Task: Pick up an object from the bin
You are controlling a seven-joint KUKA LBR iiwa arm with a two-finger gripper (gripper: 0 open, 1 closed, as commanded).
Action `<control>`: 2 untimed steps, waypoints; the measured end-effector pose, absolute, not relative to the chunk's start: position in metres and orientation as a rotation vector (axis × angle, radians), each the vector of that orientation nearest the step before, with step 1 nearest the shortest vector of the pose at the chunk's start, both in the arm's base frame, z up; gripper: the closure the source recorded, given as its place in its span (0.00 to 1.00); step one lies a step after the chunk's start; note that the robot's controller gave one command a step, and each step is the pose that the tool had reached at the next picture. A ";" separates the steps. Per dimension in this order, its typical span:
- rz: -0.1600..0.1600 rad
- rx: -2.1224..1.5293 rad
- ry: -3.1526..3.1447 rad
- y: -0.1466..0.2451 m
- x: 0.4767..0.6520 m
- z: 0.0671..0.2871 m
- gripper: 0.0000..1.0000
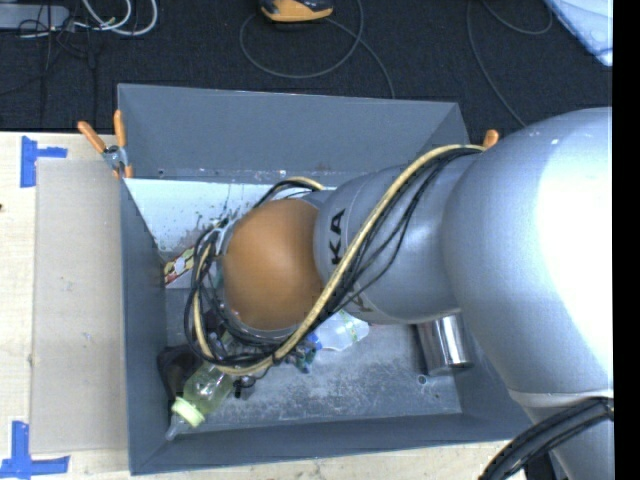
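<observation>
My gripper (236,352) is low in the bin's left half; a little of its dark body peeks out beneath the arm's orange cover and cables. Just below-left of it lies a clear bottle with a pale green cap (200,398), tilted toward the front left corner. A black lump (174,368) rests against the bottle's upper side. To the gripper's right, a crumpled clear wrapper with blue and green bits (338,334) lies partly under the arm. What sits directly beneath the gripper is hidden.
A shiny metal cylinder (441,345) stands near the bin's right front, beside the arm. A red, white and yellow packet (179,265) leans on the left wall. The arm spans the bin's middle and right, and bare grey floor runs along the front wall.
</observation>
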State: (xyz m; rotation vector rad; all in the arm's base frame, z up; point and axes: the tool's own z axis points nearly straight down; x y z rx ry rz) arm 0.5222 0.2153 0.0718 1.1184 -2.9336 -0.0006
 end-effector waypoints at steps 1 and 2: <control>-0.001 1.117 -2.934 0.215 0.522 0.072 1.00; -0.002 1.125 -2.918 0.215 0.519 0.109 1.00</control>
